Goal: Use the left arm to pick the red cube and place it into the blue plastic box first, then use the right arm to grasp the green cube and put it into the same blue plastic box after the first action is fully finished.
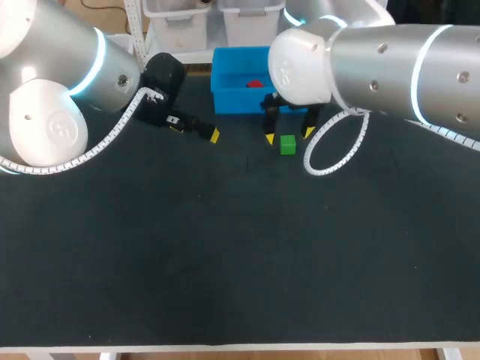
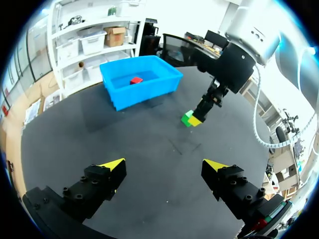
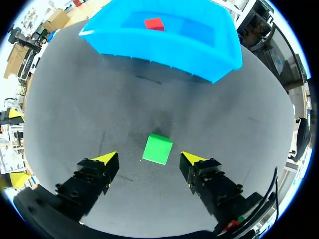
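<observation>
Right wrist view: red cube [image 3: 154,23] rests in blue plastic box [image 3: 209,59]; step 1 looks done. My right claw [image 3: 149,159], open and empty, straddles the green cube [image 3: 157,149], not yet grasped.

blue box [image 1: 232,97]: right end hidden behind right arm [image 1: 375,52], upper middle.
left arm [image 1: 52,90]: cut off by the upper left edge.

dark grey table [image 1: 225,270], matte top, pale front edge, evenly lit
</observation>
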Robot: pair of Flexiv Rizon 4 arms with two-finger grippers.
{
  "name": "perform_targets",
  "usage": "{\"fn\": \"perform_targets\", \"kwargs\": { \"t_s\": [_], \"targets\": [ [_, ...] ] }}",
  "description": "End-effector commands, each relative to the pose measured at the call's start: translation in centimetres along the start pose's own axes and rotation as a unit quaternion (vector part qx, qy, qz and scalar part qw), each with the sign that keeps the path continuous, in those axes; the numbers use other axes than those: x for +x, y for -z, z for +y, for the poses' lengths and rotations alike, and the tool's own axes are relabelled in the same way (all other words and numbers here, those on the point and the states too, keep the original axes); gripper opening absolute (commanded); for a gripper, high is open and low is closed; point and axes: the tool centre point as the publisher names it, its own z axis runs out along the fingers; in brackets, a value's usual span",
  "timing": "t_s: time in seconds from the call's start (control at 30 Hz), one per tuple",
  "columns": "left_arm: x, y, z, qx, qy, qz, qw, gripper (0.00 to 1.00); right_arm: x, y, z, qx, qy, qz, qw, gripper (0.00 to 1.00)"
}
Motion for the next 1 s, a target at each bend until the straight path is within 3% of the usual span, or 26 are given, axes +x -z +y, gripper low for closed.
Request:
{"fn": "perform_targets", "kwargs": {
  "t_s": [0.03, 0.37, 0.57, 1.0],
  "targets": [
    [0.2, 0.1, 0.1, 0.004, -0.002, -0.003, 1.000, 1.00, 0.8, -0.3, 0.0, 0.003, -0.003, -0.010, 1.000, 0.75],
    [0.2, 0.1, 0.1, 0.004, -0.002, -0.003, 1.000, 1.00, 1.0, -0.9, -0.7, 0.003, -0.012, -0.019, 1.000, 0.65],
    [0.2, 0.1, 0.1, 0.004, -0.002, -0.003, 1.000, 1.00, 0.7, -1.2, -1.1, 0.006, -0.017, -0.034, 0.999, 0.49],
    [0.2, 0.1, 0.1, 0.004, -0.002, -0.003, 1.000, 1.00, 0.4, -1.7, -0.6, 0.009, -0.009, -0.034, 0.999, 0.49]
  ]
}}
